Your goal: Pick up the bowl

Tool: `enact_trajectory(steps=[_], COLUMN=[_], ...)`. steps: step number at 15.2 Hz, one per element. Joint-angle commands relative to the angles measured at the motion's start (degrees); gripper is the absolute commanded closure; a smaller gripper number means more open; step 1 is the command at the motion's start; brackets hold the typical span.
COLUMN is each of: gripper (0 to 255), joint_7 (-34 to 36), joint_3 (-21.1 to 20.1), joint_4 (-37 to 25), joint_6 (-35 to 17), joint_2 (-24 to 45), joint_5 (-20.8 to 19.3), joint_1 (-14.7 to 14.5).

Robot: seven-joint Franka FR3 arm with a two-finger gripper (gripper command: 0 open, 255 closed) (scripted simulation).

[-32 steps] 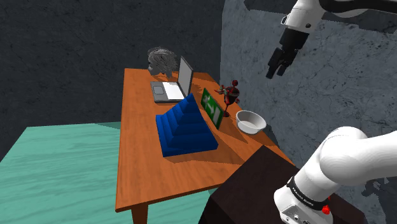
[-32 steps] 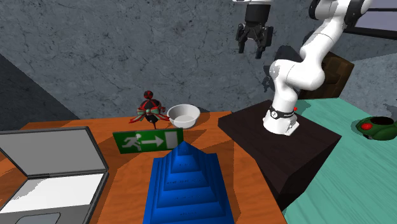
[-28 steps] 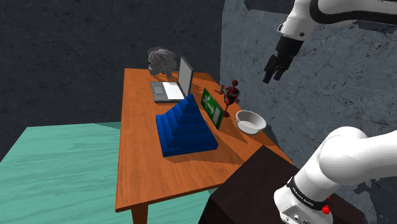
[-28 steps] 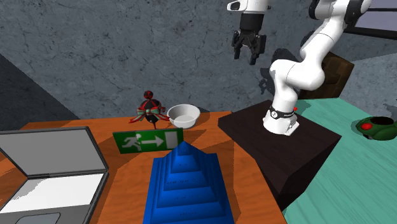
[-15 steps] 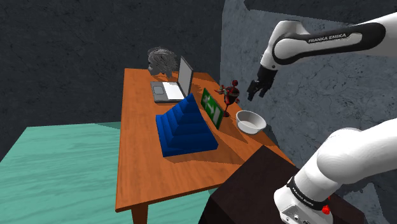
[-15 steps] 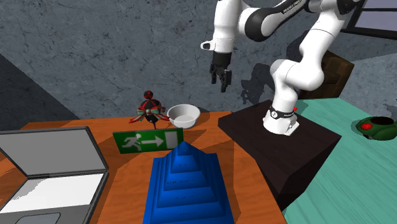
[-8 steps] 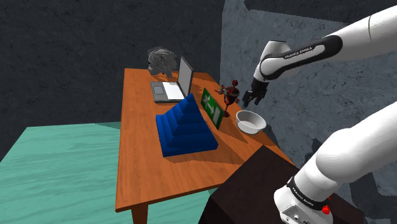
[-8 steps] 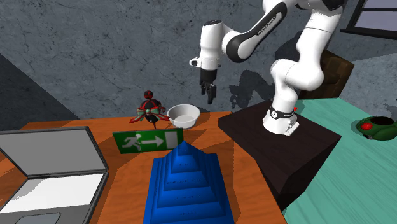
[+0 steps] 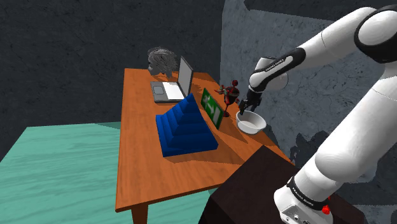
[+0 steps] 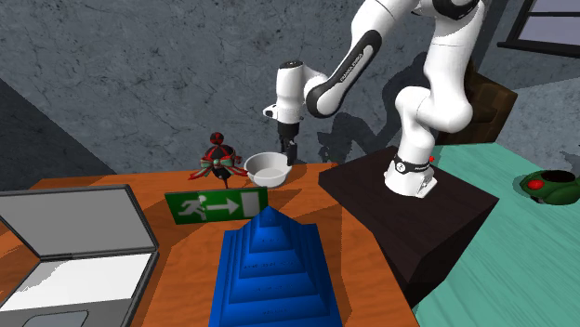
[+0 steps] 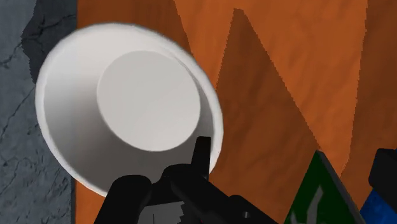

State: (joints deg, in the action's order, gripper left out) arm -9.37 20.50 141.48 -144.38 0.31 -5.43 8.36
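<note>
Nearest in the shoulder view is the dark stand (image 9: pixel 254 184), set against the bench (image 9: pixel 137 172). On the bench we see a blue stepped block (image 9: pixel 184 127), with a green exit sign (image 9: pixel 212 109) upright just beside it. The white bowl (image 9: pixel 250 122) sits upright near the bench's edge by the grey wall (image 9: pixel 254 38), close to the sign. The pincer (image 9: pixel 243 109) hangs at the bowl's rim; we cannot tell whether it is apart or together. Beyond stand a red ornament (image 9: pixel 230 92), an open laptop (image 9: pixel 173 86) and a grey figure (image 9: pixel 162 60).
</note>
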Motion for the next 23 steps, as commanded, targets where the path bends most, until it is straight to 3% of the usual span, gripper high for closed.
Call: enact_trajectory(steps=[1,6,16,17,23], gripper=[0,0,0,255,255], joint_7=[-1.75,-6.54,-8.56,-8.54,-8.54], joint_3=[0.4,-0.63,-3.16,-3.18,-3.18], joint_4=[-2.12,-7.99,-8.92,-8.93,-8.94], joint_6=[-2.79,-8.23,-13.36,-13.41,-13.39], joint_2=[4.99,16.7,22.91,22.95,22.96], joint_5=[2.33,8.71,11.94,11.96,11.96], joint_1=[0.5,3.71,5.8,5.79,5.79])
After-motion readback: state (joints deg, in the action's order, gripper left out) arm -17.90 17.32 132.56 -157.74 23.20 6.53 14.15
